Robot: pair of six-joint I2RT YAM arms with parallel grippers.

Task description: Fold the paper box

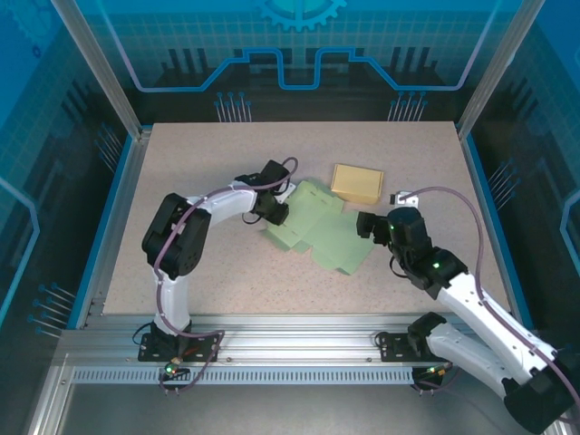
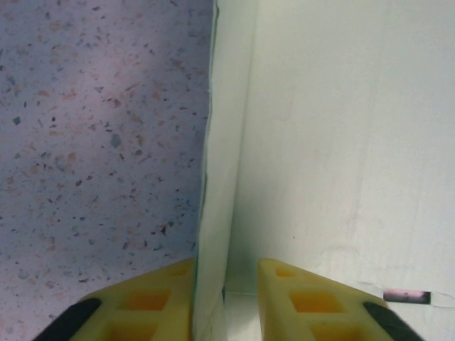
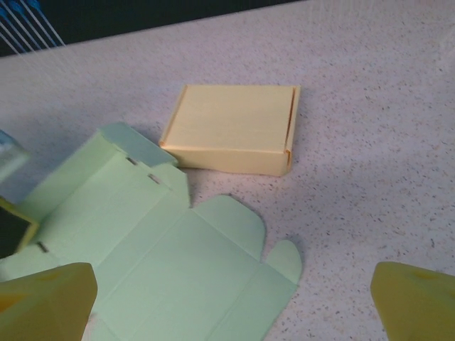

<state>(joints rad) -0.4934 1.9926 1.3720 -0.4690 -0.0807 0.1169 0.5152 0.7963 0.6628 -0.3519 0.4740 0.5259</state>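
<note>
Bare table (image 1: 290,285) lies open in front of the flat green paper sheet (image 1: 319,234); a folded yellow box (image 1: 356,182) sits just behind its far right corner, blocking approach from there.

The worktop (image 1: 208,263) is pale beige with dark and reddish specks. The unfolded paper box (image 1: 322,237) is plain mint green. Just beyond it, the folded box (image 1: 357,182) is pale yellow. At its left side, the left end effector (image 2: 226,266) has bright yellow fingers (image 2: 306,302). At its right, the right end effector (image 3: 231,284) shows the same yellow. Far beyond it, the back wall (image 1: 299,45) is blue with lighter blue lines.
</note>
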